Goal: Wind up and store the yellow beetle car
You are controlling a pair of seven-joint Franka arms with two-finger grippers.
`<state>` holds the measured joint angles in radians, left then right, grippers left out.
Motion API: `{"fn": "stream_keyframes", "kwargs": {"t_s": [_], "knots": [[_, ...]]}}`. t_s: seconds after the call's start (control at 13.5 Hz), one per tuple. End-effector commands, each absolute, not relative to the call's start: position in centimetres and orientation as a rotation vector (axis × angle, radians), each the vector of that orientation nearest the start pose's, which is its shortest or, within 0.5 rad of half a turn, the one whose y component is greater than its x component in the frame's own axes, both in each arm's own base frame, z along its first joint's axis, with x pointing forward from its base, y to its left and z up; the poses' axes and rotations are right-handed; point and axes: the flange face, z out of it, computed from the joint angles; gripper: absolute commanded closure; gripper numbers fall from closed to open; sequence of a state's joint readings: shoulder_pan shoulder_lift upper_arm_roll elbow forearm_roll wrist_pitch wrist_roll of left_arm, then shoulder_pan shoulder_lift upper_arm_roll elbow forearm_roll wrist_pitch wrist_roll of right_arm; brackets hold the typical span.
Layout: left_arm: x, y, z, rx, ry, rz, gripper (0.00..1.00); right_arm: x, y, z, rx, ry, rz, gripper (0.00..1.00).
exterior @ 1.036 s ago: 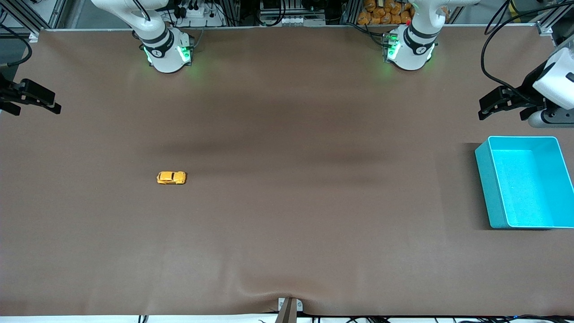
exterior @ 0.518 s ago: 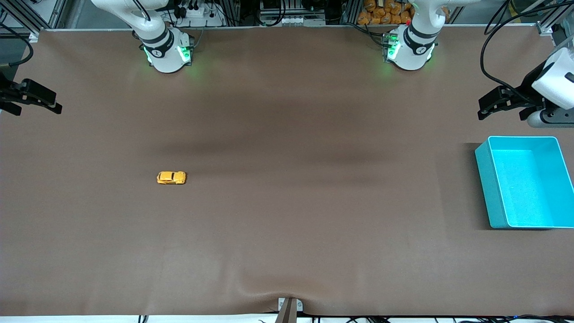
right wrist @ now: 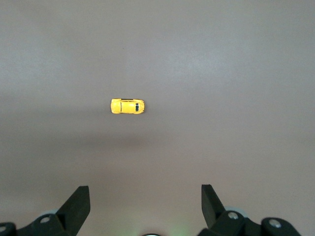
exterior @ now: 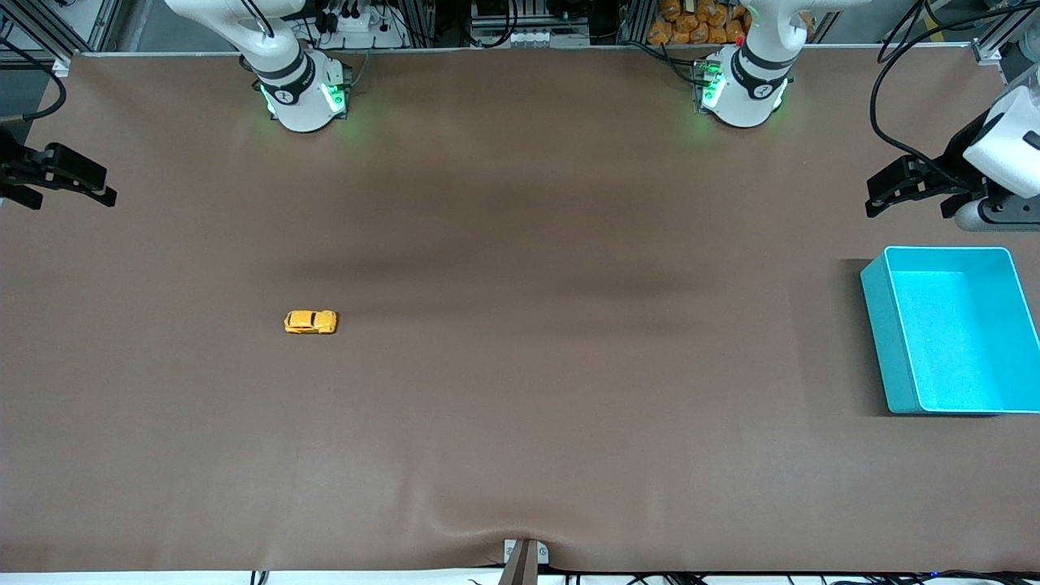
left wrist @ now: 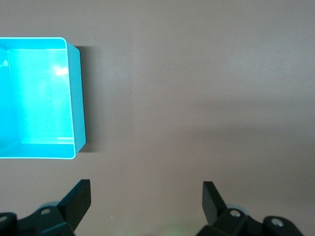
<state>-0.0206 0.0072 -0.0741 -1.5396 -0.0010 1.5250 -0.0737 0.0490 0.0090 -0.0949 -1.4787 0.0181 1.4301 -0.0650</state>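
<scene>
Only yellow beetle car [right wrist: 127,106] in R wrist view (teal bin [left wrist: 74,98] in L).

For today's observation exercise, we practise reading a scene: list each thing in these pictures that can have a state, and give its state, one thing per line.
yellow beetle car: upright on its wheels on the table, untouched, not yet in the bin.
teal bin: open-topped, empty, at the left arm's end of the table.
left tool: open, holding nothing, above the table beside the bin.
right tool: open, holding nothing, above the table's edge at the right arm's end.
</scene>
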Motion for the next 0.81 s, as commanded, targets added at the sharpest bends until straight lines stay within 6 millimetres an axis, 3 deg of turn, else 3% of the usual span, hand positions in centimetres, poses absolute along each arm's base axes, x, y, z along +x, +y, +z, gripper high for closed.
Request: {"fn": "stream_keyframes", "kwargs": {"t_s": [0.0,0.74], "knots": [[55.00,-5.23,63.34,-3.140,0.058,0.022,0.00,54.08,-2.00,65.36,-3.134,-0.008,0.089,0.00],[54.96,-5.40,63.51,-3.141,0.060,0.014,0.00,54.18,-1.47,65.44,-3.132,-0.023,0.081,0.00]]}}
